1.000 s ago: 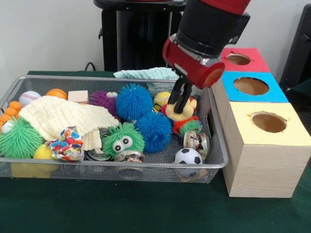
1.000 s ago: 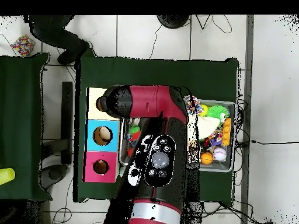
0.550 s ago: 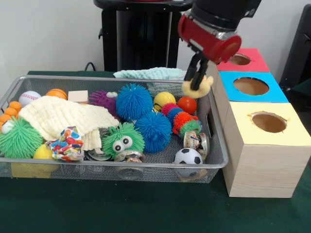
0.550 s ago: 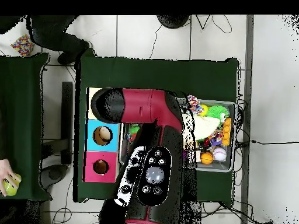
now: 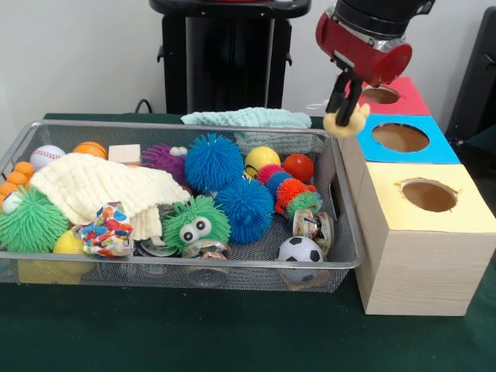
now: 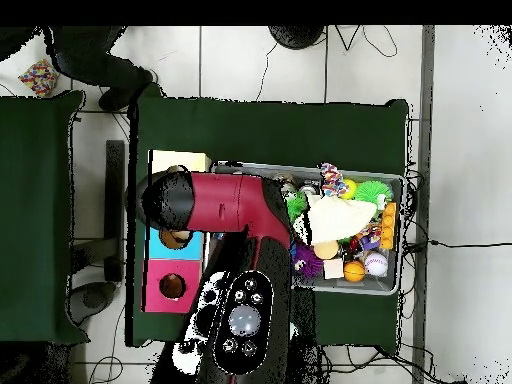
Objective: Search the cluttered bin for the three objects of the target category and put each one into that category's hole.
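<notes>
Item in transit: my tool (image 5: 344, 108) clenched on a pale yellow soft toy (image 5: 346, 121), hanging at the wire bin's (image 5: 346, 256) two o'clock just beside the blue-topped box (image 5: 406, 139); I advise centring over the intended hole before releasing, not clipping its rim.

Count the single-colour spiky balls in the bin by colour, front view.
Blue spiky balls: 2
Green spiky balls: 2, one with googly eyes
Purple spiky ball: 1
Total: 5
Not counted: the yellow toy held in the pincer.
</notes>
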